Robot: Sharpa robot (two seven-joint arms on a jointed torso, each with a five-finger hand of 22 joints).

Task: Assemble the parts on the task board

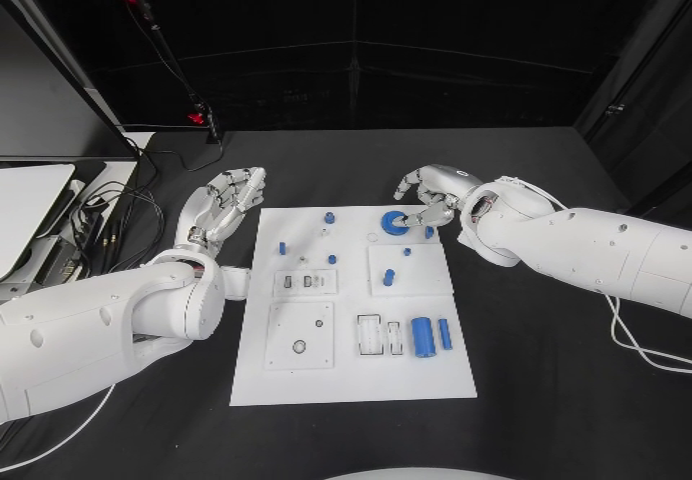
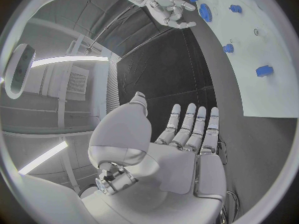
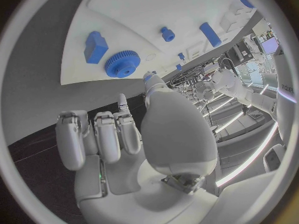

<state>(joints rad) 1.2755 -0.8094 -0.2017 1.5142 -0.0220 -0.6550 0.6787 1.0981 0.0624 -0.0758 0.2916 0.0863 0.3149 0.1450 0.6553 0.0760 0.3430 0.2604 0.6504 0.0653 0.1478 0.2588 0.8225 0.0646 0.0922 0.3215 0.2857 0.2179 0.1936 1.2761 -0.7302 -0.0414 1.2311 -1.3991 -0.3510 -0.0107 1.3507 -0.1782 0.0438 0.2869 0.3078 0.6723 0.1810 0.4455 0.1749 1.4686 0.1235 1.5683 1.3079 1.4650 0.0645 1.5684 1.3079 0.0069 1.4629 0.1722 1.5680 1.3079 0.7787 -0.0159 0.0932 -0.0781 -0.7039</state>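
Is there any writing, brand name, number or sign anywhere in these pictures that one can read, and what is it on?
None can be read.
The task board carries no legible print; the dark marks on its small plates are slots and holes, not letters.
The blue gear and the other blue parts are plain.
Neither the left hand nor the right hand shows a legible label.
A screen at the room's edge in the right wrist view is too small to read.

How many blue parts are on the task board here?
9. A gear and a block by the right hand; five small pieces across the far half; a thick cylinder and a slim bar in the near half. The hand may hide more.
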